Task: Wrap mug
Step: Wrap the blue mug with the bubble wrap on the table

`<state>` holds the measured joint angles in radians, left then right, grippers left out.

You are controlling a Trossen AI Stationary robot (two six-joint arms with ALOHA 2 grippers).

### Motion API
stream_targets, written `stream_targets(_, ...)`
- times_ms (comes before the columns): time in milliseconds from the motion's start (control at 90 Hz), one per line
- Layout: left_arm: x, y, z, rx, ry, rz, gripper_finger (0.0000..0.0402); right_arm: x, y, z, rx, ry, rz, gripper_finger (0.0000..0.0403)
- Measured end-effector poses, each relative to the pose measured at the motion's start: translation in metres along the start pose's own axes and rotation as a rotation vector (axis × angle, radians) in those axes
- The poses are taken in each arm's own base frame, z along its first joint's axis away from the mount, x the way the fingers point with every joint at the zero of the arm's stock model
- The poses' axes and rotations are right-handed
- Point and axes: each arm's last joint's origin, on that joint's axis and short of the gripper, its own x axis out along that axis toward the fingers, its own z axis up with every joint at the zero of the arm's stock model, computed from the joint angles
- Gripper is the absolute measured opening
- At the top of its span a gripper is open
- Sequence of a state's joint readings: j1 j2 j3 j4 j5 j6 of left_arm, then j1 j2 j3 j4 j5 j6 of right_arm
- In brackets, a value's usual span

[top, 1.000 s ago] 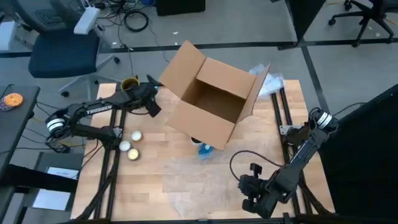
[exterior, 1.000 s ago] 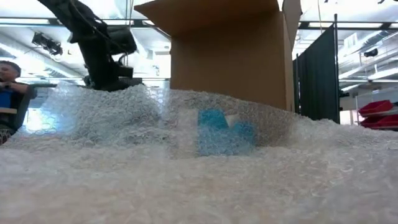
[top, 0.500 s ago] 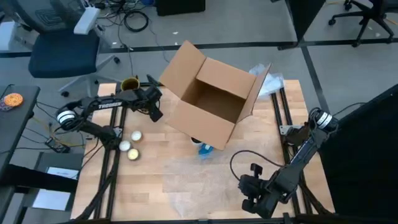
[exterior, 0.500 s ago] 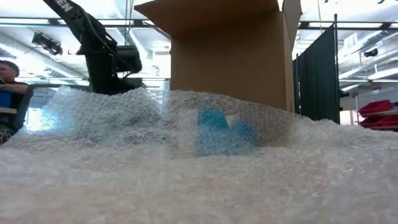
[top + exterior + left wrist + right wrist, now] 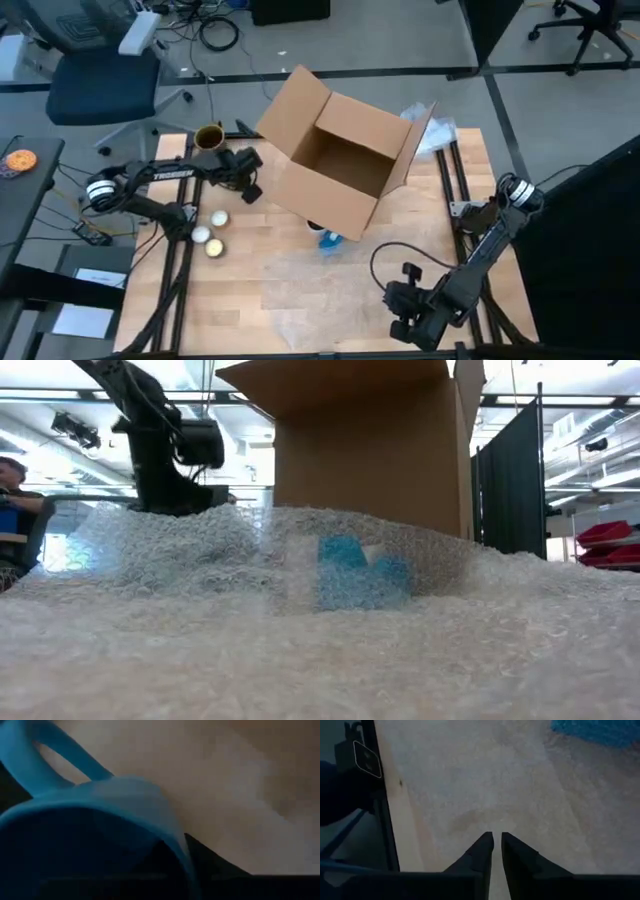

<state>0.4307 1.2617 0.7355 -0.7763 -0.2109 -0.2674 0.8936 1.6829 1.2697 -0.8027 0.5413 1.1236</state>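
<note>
- Beside the cardboard box, the left gripper has been brought nearer the bubble wrap, with the blue mug seemingly clamped in its jaws.
- The right gripper is parked over the wrap, jaws nearly closed and empty.

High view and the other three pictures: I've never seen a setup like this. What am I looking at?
Two dark robot arms work at a wooden table. One camera looks down from above, one sits at table height, and one rides on each wrist. On the table are an open cardboard box, a bubble wrap sheet, three small round things and a yellow cup. The left gripper, beside the box, appears to hold a blue mug. The right gripper waits shut by the table's edge.
</note>
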Motion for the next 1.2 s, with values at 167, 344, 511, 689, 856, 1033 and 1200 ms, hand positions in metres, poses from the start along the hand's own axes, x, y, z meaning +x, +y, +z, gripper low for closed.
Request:
stream_targets(167, -0.038, -0.027, -0.025, 0.005, -0.080, -0.143, 0.0002, 0.001, -0.001, 0.001, 0.001, 0.008, -0.006, 0.0021)
stream_targets(344, -0.079, -0.049, -0.050, -0.041, -0.252, -0.357, 0.0002, 0.001, -0.001, 0.001, 0.002, 0.009, -0.006, 0.0021)
stream_targets(511, -0.117, -0.087, -0.069, 0.063, -0.440, -0.697, 0.0001, 0.002, -0.002, 0.000, 0.040, 0.014, -0.005, 0.0021)
stream_targets(689, -0.151, -0.142, -0.095, 0.234, -0.689, -0.977, 0.0001, 0.008, -0.001, -0.010, 0.087, 0.007, 0.025, 0.0021)
stream_targets(856, -0.149, -0.194, -0.113, 0.245, -0.867, -0.999, 0.0000, 0.012, 0.001, -0.016, 0.099, 0.001, 0.058, 0.0021)
stream_targets(1033, -0.139, -0.253, -0.108, 0.366, -0.798, -0.884, 0.0000, 0.014, 0.000, -0.013, 0.082, 0.004, 0.056, 0.0021)
stream_targets(1200, -0.143, -0.296, -0.086, 0.483, -0.668, -0.692, 0.0000, 0.018, -0.003, -0.008, 0.079, 0.046, 0.070, 0.0021)
